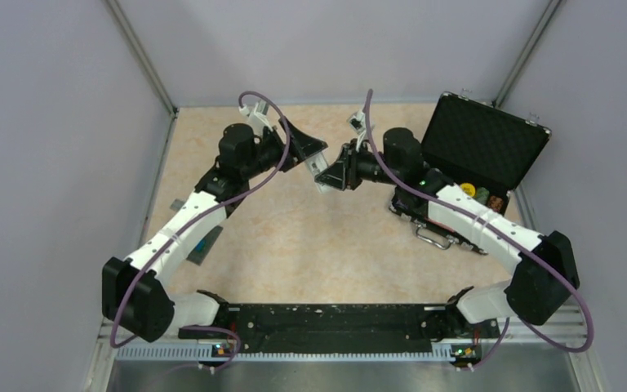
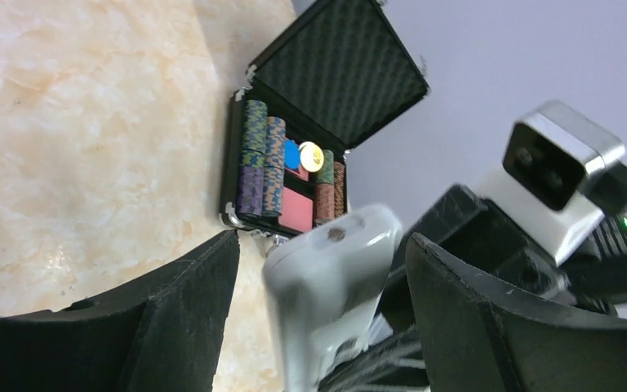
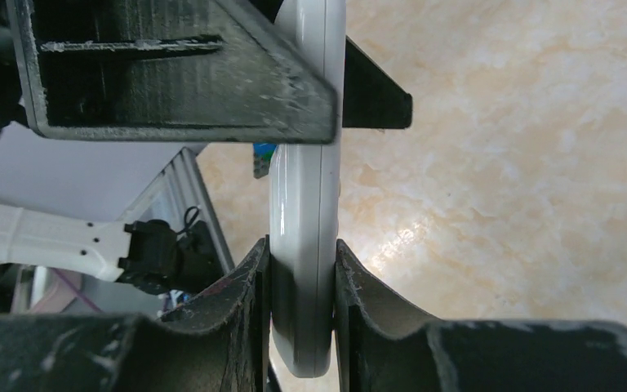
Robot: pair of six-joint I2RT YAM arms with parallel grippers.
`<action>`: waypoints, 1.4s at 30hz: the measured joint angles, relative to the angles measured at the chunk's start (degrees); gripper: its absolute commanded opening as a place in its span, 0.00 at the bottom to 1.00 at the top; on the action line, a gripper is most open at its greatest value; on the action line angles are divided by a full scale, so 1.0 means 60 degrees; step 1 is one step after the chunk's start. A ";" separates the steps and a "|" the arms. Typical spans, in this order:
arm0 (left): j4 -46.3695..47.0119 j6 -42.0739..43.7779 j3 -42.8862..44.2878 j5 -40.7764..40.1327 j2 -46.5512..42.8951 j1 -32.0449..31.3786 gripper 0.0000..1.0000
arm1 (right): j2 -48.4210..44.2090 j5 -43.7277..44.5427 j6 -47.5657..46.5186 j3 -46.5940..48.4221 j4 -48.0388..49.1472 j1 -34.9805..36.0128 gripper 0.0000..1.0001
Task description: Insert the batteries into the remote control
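White and slim, the remote control (image 3: 304, 237) sat edge-on, pinched at one end between your right fingers (image 3: 371, 314), above the beige tabletop (image 3: 506, 163). Your left fingers (image 2: 184, 314) stood spread either side of its other end, with a gap showing on each side. Beyond lay the open chip case (image 2: 339, 77).

Your two arms match: the left arm (image 1: 186, 219) and the right arm (image 1: 475, 214) both have white shell links between chunky black joint housings, and a purple cable (image 1: 255, 95) runs along each. A small green light (image 1: 421, 181) glows on the right one. Your left end effector (image 2: 322, 245) has matte black wedge fingers (image 2: 171, 318) with a grainy texture. On your right end effector (image 3: 300, 249) the black is scuffed and flecked pale. That wrist also carries a camera block (image 2: 559, 159) — silver-faced, on a white mount.
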 measured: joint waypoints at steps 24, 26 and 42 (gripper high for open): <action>-0.2361 0.0674 0.0962 -0.2189 0.1107 -0.0696 0.00 | 0.0867 0.2310 -0.1931 0.0958 -0.1978 0.0882 0.85; -0.2506 0.0998 0.1020 -0.2167 0.1115 -0.0699 0.00 | 0.0856 0.1883 -0.1953 0.0991 -0.2040 0.0725 0.87; -0.0903 0.3031 0.1067 0.1162 -0.0182 -0.0423 0.00 | 0.0554 -0.3927 0.1158 0.0619 0.2044 -0.1031 0.86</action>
